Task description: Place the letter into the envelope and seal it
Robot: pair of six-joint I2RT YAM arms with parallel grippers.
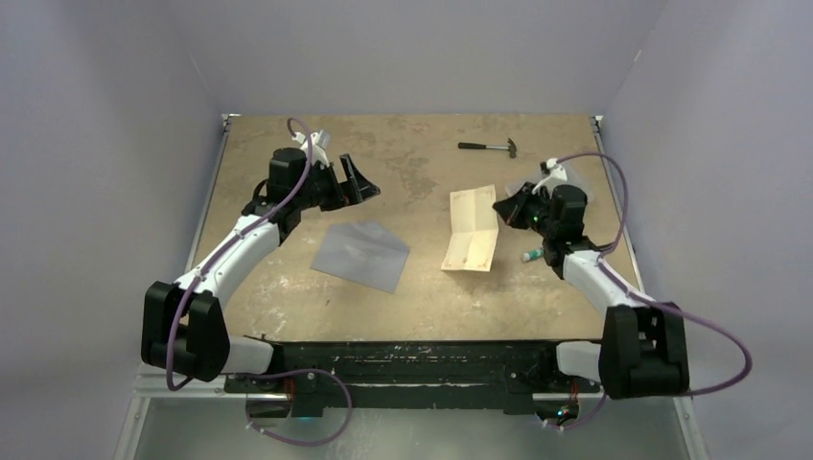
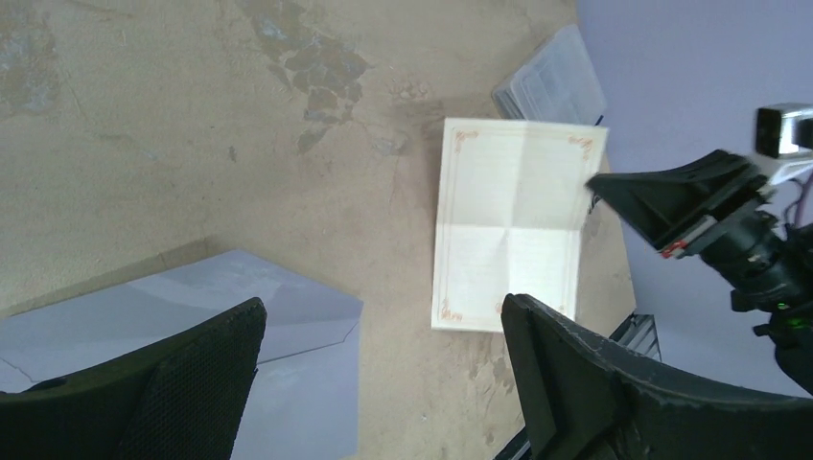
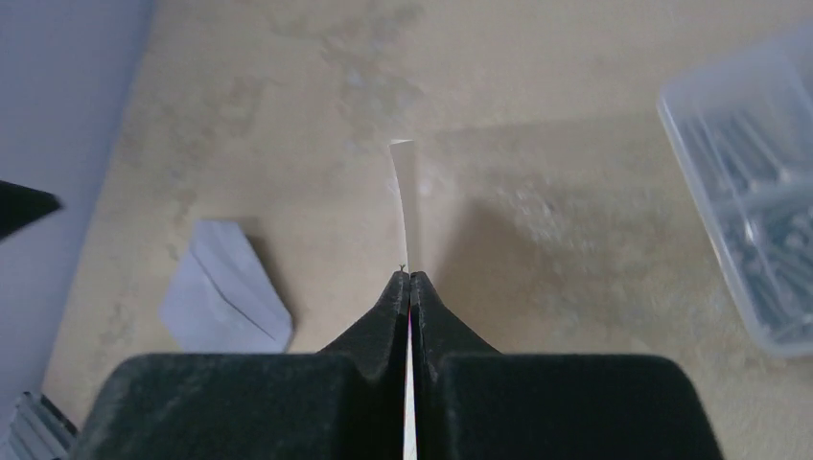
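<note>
Right gripper (image 3: 409, 278): clamped tight on the letter (image 1: 471, 230), jaws meeting over its edge at about the sheet's 2 o'clock in the top view. My right wrist camera shows the paper edge-on, a thin blade running out from the tips. The sheet sits right of table centre, opened out, with its fold creases showing. I can't tell how much of it rests on the table (image 1: 288, 307).

Handling, my read: very light and limp. It is likely to hinge at the creases, droop away from the pinch and crumple easily. An edge grip near a crease line looks best to me.

Envelope (image 1: 362, 253): flat at the letter's 9 o'clock, apart from it.

Left gripper (image 1: 362, 182): spread wide and holding nothing, at the envelope's 12 o'clock.

Hammer (image 1: 489, 147): at the letter's 12 o'clock, well apart.

Clear box of screws (image 3: 748, 240): out past the right gripper, around 3 o'clock.
</note>
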